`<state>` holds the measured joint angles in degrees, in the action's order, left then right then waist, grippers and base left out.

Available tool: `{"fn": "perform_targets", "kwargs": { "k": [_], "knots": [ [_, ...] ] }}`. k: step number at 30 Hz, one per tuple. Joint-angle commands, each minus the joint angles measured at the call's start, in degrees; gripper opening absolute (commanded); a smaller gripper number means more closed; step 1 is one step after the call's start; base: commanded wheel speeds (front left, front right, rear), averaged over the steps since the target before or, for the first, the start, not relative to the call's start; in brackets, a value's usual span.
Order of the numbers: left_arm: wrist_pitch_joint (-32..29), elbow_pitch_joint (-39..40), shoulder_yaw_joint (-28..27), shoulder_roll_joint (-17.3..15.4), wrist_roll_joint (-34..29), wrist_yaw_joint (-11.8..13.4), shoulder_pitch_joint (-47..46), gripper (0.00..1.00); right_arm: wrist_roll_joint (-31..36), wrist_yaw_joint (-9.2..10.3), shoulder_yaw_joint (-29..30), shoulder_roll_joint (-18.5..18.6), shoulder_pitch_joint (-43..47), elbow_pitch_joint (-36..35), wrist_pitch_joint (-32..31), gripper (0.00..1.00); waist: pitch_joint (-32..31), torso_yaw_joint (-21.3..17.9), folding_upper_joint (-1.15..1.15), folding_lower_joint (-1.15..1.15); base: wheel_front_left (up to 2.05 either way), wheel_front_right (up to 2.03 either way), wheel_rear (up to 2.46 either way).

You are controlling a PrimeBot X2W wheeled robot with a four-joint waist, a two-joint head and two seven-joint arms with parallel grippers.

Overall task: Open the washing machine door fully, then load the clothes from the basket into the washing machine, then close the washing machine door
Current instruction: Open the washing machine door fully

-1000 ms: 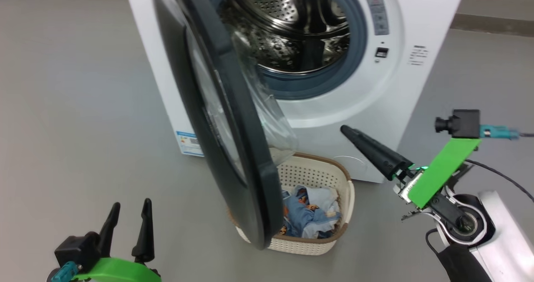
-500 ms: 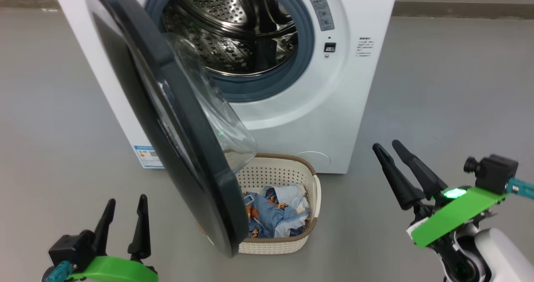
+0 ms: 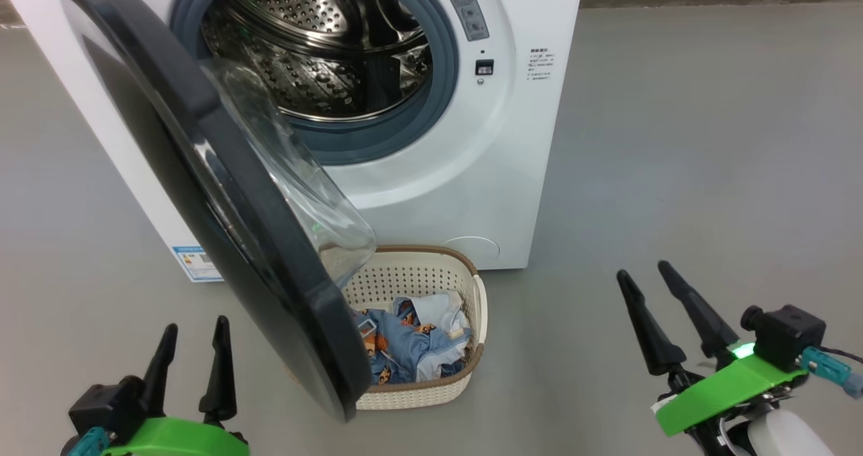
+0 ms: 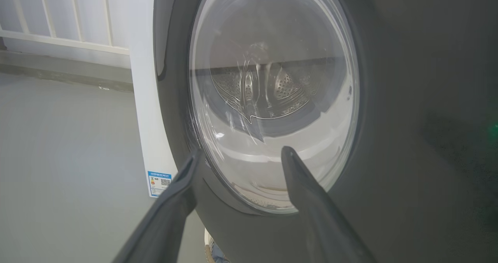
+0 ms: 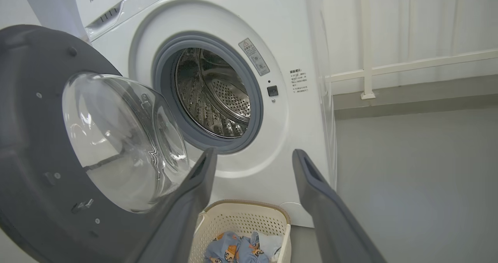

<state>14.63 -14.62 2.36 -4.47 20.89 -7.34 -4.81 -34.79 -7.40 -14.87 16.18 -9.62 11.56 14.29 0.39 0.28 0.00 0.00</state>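
The brand name Hisense stands in grey letters on the control panel (image 5: 113,6) at the top of the washing machine (image 5: 272,165); a grey sticker (image 3: 465,9) with a red warning triangle sits high on its front, its lines too small to read; to the right of that is a small block of black print (image 3: 541,59), also unreadable; a blue label (image 4: 159,181) at the lower corner carries a QR code and coloured bars, its words too small to make out.
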Motion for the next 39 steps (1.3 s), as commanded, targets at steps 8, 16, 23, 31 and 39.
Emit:
{"fn": "perform_targets", "kwargs": {
  "k": [8,16,23,31,39],
  "knots": [
    [0.37,1.9,-2.23,-0.5,-0.95,-0.14,-1.21,1.0,11.88,-0.09,6.19,-3.83,3.43,-3.03,0.7,1.0,0.76,-0.52,0.0,0.0,0.0,0.0,0.0],
    [0.37,2.14,-2.23,-0.35,-0.95,-0.14,-0.92,1.0,15.56,-0.09,8.29,-5.74,3.99,-2.29,0.7,1.0,1.0,-0.78,0.0,0.0,0.0,0.0,0.0],
    [0.37,2.16,-2.27,-0.29,-1.03,-0.14,-0.96,1.0,16.98,-0.09,8.95,-5.46,3.8,-2.26,0.71,1.0,0.79,-0.65,0.0,0.0,0.0,0.0,0.0],
    [0.37,1.89,-2.03,-0.17,-1.09,-0.14,-0.97,1.0,17.25,-0.09,9.19,-5.51,3.97,-2.49,0.71,1.0,0.46,-0.35,0.0,0.0,0.0,0.0,0.0],
    [0.37,2.09,-1.99,-0.09,-1.25,-0.14,-0.9,1.0,16.87,-0.09,8.7,-5.56,4.15,-2.55,0.71,1.0,0.45,-0.03,0.0,0.0,0.0,0.0,0.0]
  ]
}}
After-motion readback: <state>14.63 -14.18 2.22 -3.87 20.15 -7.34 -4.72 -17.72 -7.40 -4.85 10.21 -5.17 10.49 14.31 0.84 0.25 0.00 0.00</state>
